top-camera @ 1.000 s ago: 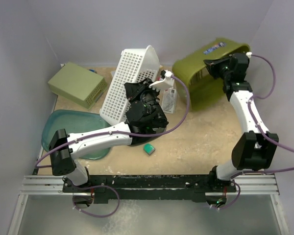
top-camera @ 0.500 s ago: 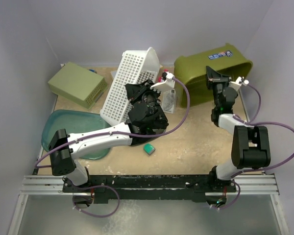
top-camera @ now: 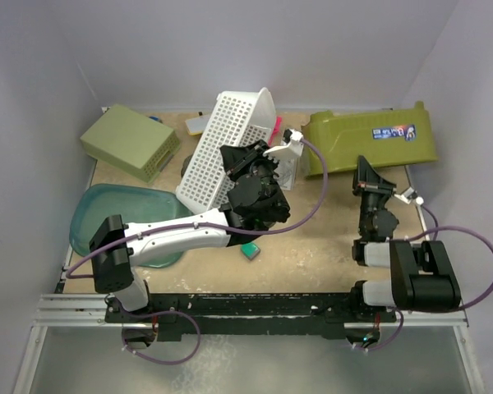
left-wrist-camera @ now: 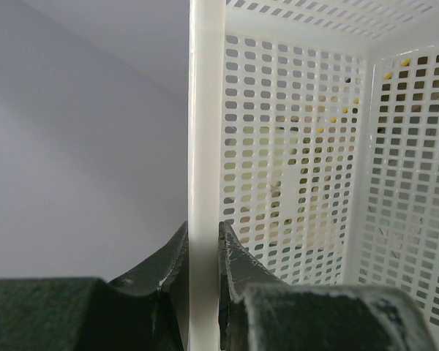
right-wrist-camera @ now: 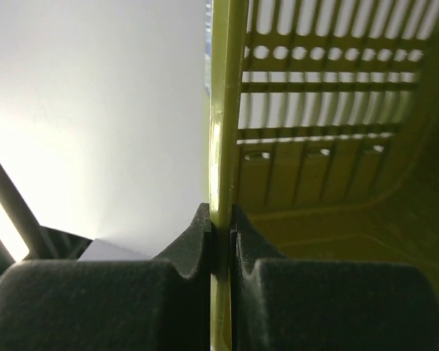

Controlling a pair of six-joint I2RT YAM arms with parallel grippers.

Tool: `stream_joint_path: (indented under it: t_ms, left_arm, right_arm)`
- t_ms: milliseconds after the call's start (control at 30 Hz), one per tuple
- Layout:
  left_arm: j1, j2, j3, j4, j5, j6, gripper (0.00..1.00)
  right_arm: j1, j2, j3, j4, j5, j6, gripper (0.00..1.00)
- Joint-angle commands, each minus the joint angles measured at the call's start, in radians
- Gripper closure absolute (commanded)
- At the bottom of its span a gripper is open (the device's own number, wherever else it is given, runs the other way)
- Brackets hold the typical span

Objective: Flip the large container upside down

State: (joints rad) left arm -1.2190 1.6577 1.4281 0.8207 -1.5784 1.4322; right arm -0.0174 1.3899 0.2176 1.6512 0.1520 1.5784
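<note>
Now the right gripper (right-wrist-camera: 221, 221) is pinching the large container (top-camera: 349, 141) by its wall. The left gripper (left-wrist-camera: 203, 238) is clamping the white basket (top-camera: 218, 148) by its rim.

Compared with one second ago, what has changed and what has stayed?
The right arm folded back toward its base, the right gripper still shut on the rim of the olive tub, tipping it so its opening no longer shows from above, only the labelled wall. The left gripper still clamps the white basket, which shifted slightly right. The green box stayed.
</note>
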Motion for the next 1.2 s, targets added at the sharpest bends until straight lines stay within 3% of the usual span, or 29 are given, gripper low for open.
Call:
stream_joint_path:
  t_ms: [0, 167, 233, 433, 600, 700, 767, 833, 967, 1167]
  left_arm:
    - [-0.023, -0.009, 0.034, 0.025, -0.046, -0.014, 1.00]
    - [-0.024, 0.002, 0.016, 0.044, -0.042, 0.004, 1.00]
    - [-0.025, -0.003, 0.011, 0.046, -0.043, 0.002, 1.00]
    - [-0.025, -0.025, -0.005, 0.026, -0.055, -0.019, 1.00]
    - [-0.025, -0.029, -0.012, 0.009, -0.064, -0.035, 1.00]
    - [-0.025, -0.028, -0.015, 0.005, -0.064, -0.038, 1.00]
    - [-0.025, -0.029, -0.015, 0.003, -0.065, -0.040, 1.00]
    - [-0.025, -0.027, -0.016, 0.000, -0.063, -0.044, 1.00]
    - [-0.025, -0.026, -0.011, -0.045, -0.055, -0.087, 1.00]
    - [-0.025, -0.029, -0.011, -0.056, -0.054, -0.096, 1.00]
  right_arm:
    - [0.008, -0.078, -0.161, 0.131, 0.010, -0.054, 0.95]
    - [0.008, -0.149, -0.333, 0.120, -0.028, -0.044, 0.87]
    - [0.007, -0.183, -0.340, 0.022, -0.126, -0.040, 0.87]
    - [0.014, -0.362, -0.340, -0.217, -0.111, -0.053, 0.72]
    - [0.014, -0.608, -0.334, -0.633, -0.119, 0.048, 0.67]
    - [0.014, -0.835, -0.264, -1.075, -0.100, 0.057, 0.60]
    - [0.015, -0.944, -0.180, -1.419, -0.048, 0.057, 0.46]
    - [0.014, -0.994, -0.136, -1.567, -0.012, 0.048, 0.35]
    - [0.015, -0.957, -0.121, -1.606, -0.025, 0.063, 0.26]
    - [0.014, -0.710, -0.074, -1.411, -0.020, 0.000, 0.25]
